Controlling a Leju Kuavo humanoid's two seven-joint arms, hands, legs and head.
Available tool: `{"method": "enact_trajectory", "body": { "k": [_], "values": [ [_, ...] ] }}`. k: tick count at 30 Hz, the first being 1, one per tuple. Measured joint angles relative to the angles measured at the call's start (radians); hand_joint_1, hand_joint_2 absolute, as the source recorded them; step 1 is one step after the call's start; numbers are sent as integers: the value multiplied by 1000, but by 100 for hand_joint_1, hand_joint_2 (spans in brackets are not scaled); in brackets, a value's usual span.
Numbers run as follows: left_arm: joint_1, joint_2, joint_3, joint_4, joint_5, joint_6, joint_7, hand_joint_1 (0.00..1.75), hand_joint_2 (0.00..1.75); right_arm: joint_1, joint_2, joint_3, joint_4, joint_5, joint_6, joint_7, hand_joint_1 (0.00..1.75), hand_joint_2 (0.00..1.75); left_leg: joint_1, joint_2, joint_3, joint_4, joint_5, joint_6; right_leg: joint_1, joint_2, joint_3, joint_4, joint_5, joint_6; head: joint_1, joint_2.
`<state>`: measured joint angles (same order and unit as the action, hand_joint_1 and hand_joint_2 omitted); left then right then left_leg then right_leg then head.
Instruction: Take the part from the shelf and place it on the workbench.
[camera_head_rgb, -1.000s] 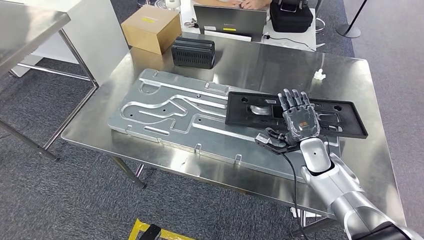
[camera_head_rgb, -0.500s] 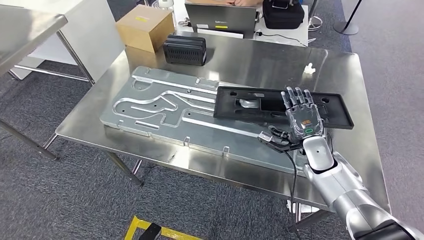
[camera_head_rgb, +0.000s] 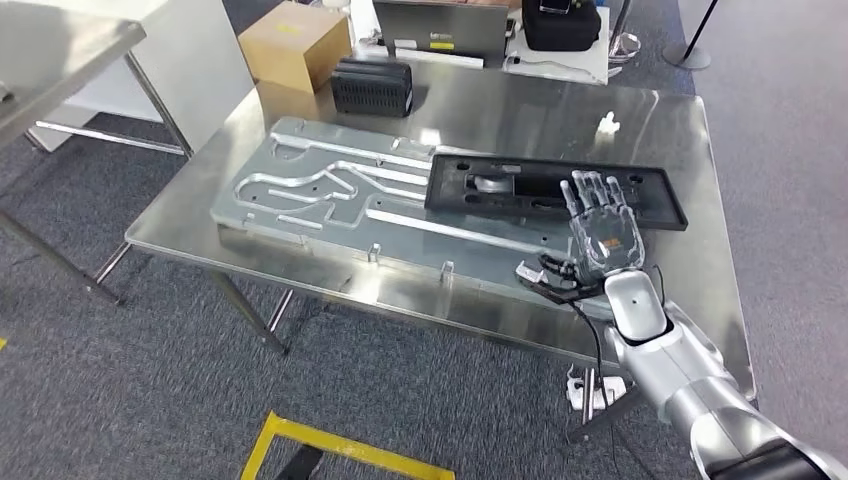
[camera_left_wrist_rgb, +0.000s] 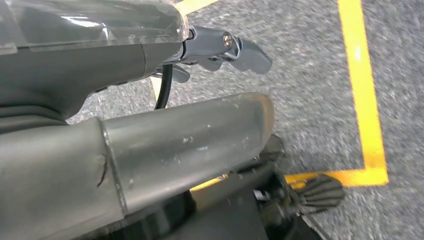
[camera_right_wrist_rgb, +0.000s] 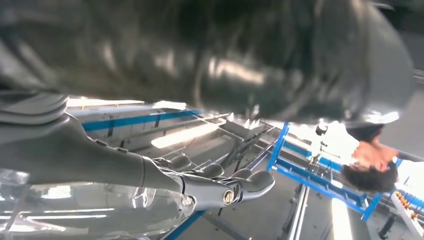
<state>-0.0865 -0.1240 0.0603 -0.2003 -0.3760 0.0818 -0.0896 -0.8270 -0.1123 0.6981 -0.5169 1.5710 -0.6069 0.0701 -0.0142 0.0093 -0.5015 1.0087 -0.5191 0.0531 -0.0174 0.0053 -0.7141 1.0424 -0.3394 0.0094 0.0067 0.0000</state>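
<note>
Head view: the right hand (camera_head_rgb: 603, 240) is still over the near edge of the black part (camera_head_rgb: 555, 190), fingers spread, holding nothing; part lies on the workbench (camera_head_rgb: 690, 300) near its right edge, apparently placed. Left wrist view: the left hand (camera_left_wrist_rgb: 220, 47) hangs over carpet, grasp unclear.

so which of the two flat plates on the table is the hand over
The black plate, the smaller one. The right hand is spread above its near edge. The big silver grooved plate lies under it and stretches away to the left.

black part (camera_head_rgb: 556, 189) on workbench (camera_head_rgb: 680, 150), right robot hand (camera_head_rgb: 603, 236) spread
</note>
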Motion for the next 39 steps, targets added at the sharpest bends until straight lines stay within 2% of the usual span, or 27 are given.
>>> {"method": "enact_trajectory", "body": {
  "k": [1,2,3,5,6,8,9,10,12,13,16,18,20,21,22,23,25,27,29,31,32,34,35,36,37,38,39],
  "values": [
    [-1,0,0,0,0,0,1,0,0,-1,0,0,1,0,0,0,0,0,2,1,-3,-14,18,3,0,0,-3,-1,-9,5,-1,0],
    [-1,0,0,0,0,0,1,0,0,-2,-1,0,1,0,1,0,0,0,5,3,-10,-27,39,6,1,0,-8,12,-39,10,0,0],
    [-2,0,0,0,1,0,2,0,0,-3,-2,0,2,1,2,0,0,0,8,4,-20,-35,58,7,1,-1,-18,47,-87,14,0,0],
    [-2,0,0,0,1,-2,3,0,0,-5,-4,-1,4,1,4,0,0,0,8,5,-51,-36,84,9,-1,-1,-38,162,-184,23,0,0],
    [-1,-1,0,0,1,-3,4,0,0,-4,-5,-1,6,1,4,0,0,0,8,5,-67,-33,95,6,-3,-1,-42,217,-202,28,0,0],
    [0,-1,0,0,1,-4,5,0,0,-3,-5,-1,9,1,5,0,0,0,10,6,-104,-21,114,1,-7,-2,-13,249,-177,37,0,0],
    [0,-2,0,0,1,-4,5,0,0,-4,-5,-1,10,1,5,0,0,0,12,7,-122,-12,121,-4,-10,-3,25,215,-153,40,0,0],
    [0,-2,1,0,1,-4,5,0,0,-7,-5,-1,11,1,5,1,0,0,14,7,-139,0,126,-8,-12,-4,74,156,-147,42,0,0],
    [0,-2,1,0,1,-3,5,0,0,-12,-4,-1,11,0,4,2,0,0,13,7,-164,23,134,-19,-9,-4,153,41,-168,35,-1,0],
    [0,-2,1,0,1,-2,5,0,0,-13,-4,-2,11,0,5,2,0,0,12,6,-171,28,140,-26,-6,-2,169,12,-182,28,-1,0],
    [2,-2,2,0,0,0,5,0,0,-15,-1,-2,14,-1,10,3,0,0,14,3,-182,34,143,-46,-6,-5,159,1,-165,1,-2,0],
    [4,-2,2,0,0,1,5,0,0,-19,4,-2,17,-1,20,3,0,0,19,1,-205,92,72,-59,-10,-8,138,-4,-142,-15,-3,0],
    [4,-2,2,0,0,1,5,0,0,-20,8,-2,19,-1,26,3,0,0,23,0,-235,216,-29,-70,-10,-8,108,-3,-118,-20,-4,0],
    [4,-2,2,0,0,1,5,0,0,-20,9,-2,21,-1,28,4,0,0,25,0,-244,275,-56,-73,-11,-8,93,-3,-106,-20,-4,0],
    [4,-2,2,0,-1,1,5,0,0,-19,10,-2,22,-1,29,4,0,0,26,0,-240,310,-59,-75,-11,-8,78,-2,-94,-18,-4,0],
    [4,-3,2,0,-1,1,5,0,0,-19,11,-2,24,-1,30,4,0,0,27,0,-221,312,-41,-76,-12,-8,63,-1,-83,-15,-4,0],
    [3,-2,2,0,-1,1,5,0,0,-19,12,-2,26,-1,30,4,0,0,28,-1,-131,215,5,-74,-14,-8,39,0,-62,-6,-4,0],
    [0,-2,2,0,-1,1,5,0,0,-22,13,-2,26,-1,30,4,0,0,25,-3,-27,70,3,-65,-14,-8,25,0,-42,6,-4,0],
    [-1,-2,2,0,-1,1,4,0,0,-24,15,-2,26,-1,30,5,0,0,19,-6,7,4,-12,-52,-13,-8,21,-7,-22,20,-4,0],
    [-1,-2,3,0,-1,1,4,0,0,-24,15,-2,27,-2,31,5,0,0,19,-3,-7,-4,8,-33,-14,-8,17,-15,-11,34,-4,0],
    [-2,-3,3,0,-1,1,4,0,0,-24,14,-3,29,-7,36,5,0,0,20,-1,-16,-8,22,-21,-14,-7,10,-2,-32,37,-3,0],
    [-3,-3,5,0,1,2,2,0,0,-23,15,-9,32,-47,64,1,0,0,18,3,-41,-12,51,-2,-13,-6,-17,83,-128,38,-1,0],
    [-3,-3,8,0,3,4,1,0,0,-19,18,-19,33,-86,89,-6,0,0,15,2,-57,-12,63,4,-11,-6,-31,148,-180,37,0,0],
    [-1,-3,12,0,6,6,2,0,0,-10,25,-35,32,-143,116,-20,0,0,12,2,-72,-12,75,7,-10,-6,-40,212,-213,35,0,0],
    [2,-3,17,0,11,8,1,0,0,10,36,-61,28,-211,144,-40,0,0,9,2,-88,-11,87,7,-7,-6,-39,258,-220,33,0,0],
    [6,-3,22,0,18,12,-1,0,0,39,50,-93,18,-287,172,-63,0,0,5,2,-102,-11,98,7,-3,-6,-24,276,-204,29,0,0],
    [11,-3,30,0,27,17,-5,0,0,80,68,-129,3,-369,202,-87,0,0,2,2,-115,-10,108,7,2,-6,8,260,-176,22,0,0]
  ]
}}
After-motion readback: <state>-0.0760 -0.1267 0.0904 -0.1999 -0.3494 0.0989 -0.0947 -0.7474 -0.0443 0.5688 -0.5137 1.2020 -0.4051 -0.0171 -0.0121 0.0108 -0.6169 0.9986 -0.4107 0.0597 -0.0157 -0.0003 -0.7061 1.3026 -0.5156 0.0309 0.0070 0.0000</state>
